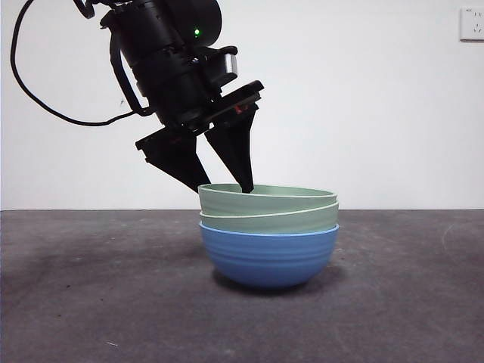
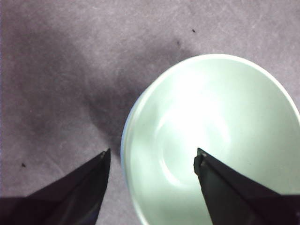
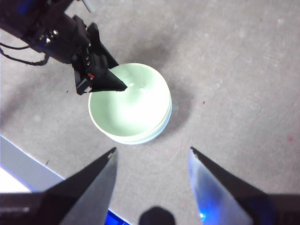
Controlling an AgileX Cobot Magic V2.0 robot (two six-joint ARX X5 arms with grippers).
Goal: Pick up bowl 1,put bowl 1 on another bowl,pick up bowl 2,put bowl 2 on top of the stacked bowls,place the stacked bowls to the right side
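Observation:
The stacked bowls stand in the middle of the table: the blue ridged bowl (image 1: 268, 257) at the bottom, one pale green bowl (image 1: 272, 221) nested in it, and a second pale green bowl (image 1: 265, 198) on top, slightly tilted. My left gripper (image 1: 224, 187) is open and straddles the top bowl's left rim, one jaw inside and one outside, neither pressing on it. The left wrist view looks down into that green bowl (image 2: 211, 122) between the left gripper (image 2: 153, 152) jaws. My right gripper (image 3: 152, 150) hangs open high above, looking down on the stack (image 3: 131, 101) and the left gripper (image 3: 117, 86).
The dark grey table (image 1: 393, 302) stretches to both sides of the stack. A white wall with a socket (image 1: 472, 23) stands behind. The table's near edge (image 3: 28, 168) shows in the right wrist view.

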